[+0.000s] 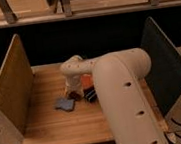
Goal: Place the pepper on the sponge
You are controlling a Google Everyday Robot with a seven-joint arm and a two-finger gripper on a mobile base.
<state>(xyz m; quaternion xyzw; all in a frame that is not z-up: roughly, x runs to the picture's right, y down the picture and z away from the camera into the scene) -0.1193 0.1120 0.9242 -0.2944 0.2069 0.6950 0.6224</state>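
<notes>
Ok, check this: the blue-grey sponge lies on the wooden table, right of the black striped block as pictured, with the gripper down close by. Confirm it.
Wrong on one count. The camera view shows the sponge left of the black striped block, not right of it. It does lie on the wooden table, and the gripper is down close by, between the two.

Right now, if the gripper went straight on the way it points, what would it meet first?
The gripper points down at the table, just right of the sponge. First in that line looks to be the dark-red pepper directly beneath it, though I cannot tell whether they already touch.
</notes>
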